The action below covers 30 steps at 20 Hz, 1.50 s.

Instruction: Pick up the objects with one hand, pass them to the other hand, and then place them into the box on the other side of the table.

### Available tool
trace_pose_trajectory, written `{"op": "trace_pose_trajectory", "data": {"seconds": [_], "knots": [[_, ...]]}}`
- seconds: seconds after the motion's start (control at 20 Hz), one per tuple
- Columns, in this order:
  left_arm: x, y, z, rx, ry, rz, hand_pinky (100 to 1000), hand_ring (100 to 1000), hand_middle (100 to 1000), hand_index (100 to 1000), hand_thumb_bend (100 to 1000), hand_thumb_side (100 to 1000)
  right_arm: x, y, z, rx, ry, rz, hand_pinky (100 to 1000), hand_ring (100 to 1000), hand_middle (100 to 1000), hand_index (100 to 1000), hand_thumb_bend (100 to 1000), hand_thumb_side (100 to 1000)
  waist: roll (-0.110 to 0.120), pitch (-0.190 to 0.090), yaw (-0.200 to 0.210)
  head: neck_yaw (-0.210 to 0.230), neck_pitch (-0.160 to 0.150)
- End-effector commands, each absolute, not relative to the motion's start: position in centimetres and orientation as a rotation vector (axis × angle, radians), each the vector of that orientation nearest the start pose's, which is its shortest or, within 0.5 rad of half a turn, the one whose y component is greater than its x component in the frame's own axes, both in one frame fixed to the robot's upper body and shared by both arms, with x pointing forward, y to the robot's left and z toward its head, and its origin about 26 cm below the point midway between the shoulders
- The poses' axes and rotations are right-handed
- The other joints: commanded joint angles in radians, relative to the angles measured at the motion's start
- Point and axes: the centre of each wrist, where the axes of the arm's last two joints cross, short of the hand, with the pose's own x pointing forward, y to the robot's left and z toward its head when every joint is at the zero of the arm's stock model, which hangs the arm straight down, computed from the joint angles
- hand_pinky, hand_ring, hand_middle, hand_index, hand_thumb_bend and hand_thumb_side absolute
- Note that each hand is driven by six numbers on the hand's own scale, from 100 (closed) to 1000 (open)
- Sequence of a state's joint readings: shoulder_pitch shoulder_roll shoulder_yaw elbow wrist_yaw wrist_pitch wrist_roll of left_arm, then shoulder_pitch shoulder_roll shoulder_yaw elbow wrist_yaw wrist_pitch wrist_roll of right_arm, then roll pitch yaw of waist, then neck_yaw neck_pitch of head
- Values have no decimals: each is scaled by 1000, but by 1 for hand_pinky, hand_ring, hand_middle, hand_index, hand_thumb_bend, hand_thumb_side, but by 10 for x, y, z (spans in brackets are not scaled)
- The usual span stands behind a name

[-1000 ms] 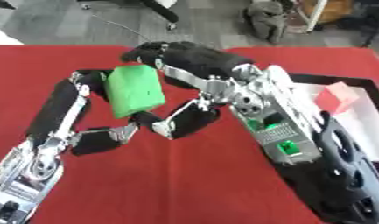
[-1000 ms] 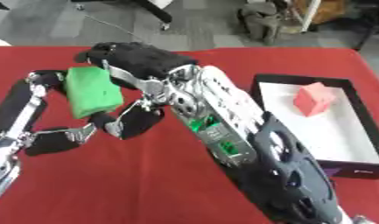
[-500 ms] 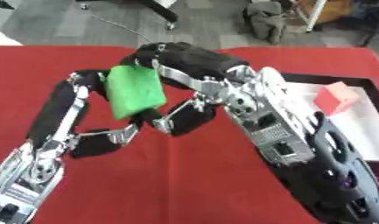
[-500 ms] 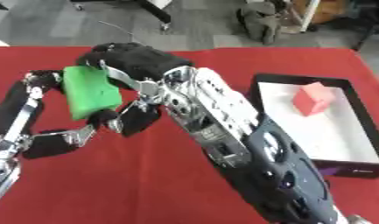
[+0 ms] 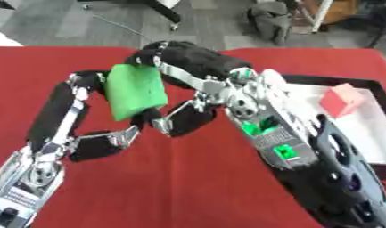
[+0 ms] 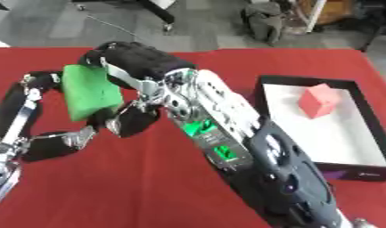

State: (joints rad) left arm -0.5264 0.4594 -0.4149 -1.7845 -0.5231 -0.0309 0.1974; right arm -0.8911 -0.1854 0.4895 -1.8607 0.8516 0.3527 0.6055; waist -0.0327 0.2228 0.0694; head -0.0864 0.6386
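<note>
You have the green block up off the red table, held between both hands over the table's left-middle part. Your left hand comes up from the lower left with its long black fingers rising along the block's left edge and its thumb side bent under the block's lower corner, so the fingers are curled round the block. Your right hand reaches across from the right; its black back covers the block's upper right corner, and its fingers bend down over the top edge, touching the block. From here you cannot tell how far those right fingers close behind the block. The block stands nearly upright, tilted a little. Well apart on the right lies the black box with a white floor, and a pink block sits in its far part.
</note>
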Motion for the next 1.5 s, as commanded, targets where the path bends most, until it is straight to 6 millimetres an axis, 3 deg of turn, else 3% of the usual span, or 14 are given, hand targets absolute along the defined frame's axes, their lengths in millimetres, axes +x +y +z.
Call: {"op": "trace_pose_trajectory", "data": {"seconds": [0.05, 0.15, 0.25, 0.5, 0.8, 0.9, 1.1, 1.2, 1.5], "knots": [[334, 181, 186, 637, -2285, -987, 676, 588, 605, 756, 100, 274, 297, -62, 300, -618, -2006, 1485, 874, 909, 476, 581, 100, 100, 3, -14, 1, 1, -10], [336, 184, 185, 658, -2225, -993, 747, 680, 702, 860, 275, 444, 297, -63, 300, -605, -2021, 1443, 866, 872, 439, 540, 100, 100, 3, -15, 1, 1, -11], [337, 188, 185, 687, -2170, -981, 776, 717, 739, 896, 448, 556, 298, -65, 300, -594, -2028, 1416, 862, 862, 432, 533, 100, 100, 4, -15, 1, 0, -12], [340, 199, 185, 772, -2043, -884, 785, 732, 753, 915, 526, 677, 301, -78, 302, -591, -2037, 1322, 859, 868, 429, 531, 100, 100, 4, -16, -1, -1, -12], [339, 217, 189, 845, -1994, -741, 769, 717, 740, 902, 467, 676, 307, -112, 302, -606, -2001, 1149, 860, 887, 431, 536, 100, 100, 4, -15, -4, 1, -18], [338, 223, 191, 860, -2003, -687, 755, 704, 727, 886, 379, 687, 311, -130, 301, -646, -1974, 1078, 859, 890, 434, 540, 100, 100, 4, -15, -5, 1, -21], [337, 239, 195, 886, -2013, -573, 726, 655, 676, 836, 179, 641, 326, -179, 294, -809, -1860, 872, 857, 899, 458, 566, 100, 100, 3, -13, -7, -3, -28], [335, 247, 198, 908, -2016, -526, 705, 632, 650, 806, 120, 623, 335, -206, 288, -910, -1775, 771, 854, 906, 477, 589, 100, 100, 3, -12, -9, -9, -31], [331, 261, 207, 958, -2076, -377, 683, 612, 625, 779, 100, 585, 350, -269, 268, -1096, -1565, 578, 854, 913, 486, 598, 100, 100, 6, -10, -12, -35, -34]]}}
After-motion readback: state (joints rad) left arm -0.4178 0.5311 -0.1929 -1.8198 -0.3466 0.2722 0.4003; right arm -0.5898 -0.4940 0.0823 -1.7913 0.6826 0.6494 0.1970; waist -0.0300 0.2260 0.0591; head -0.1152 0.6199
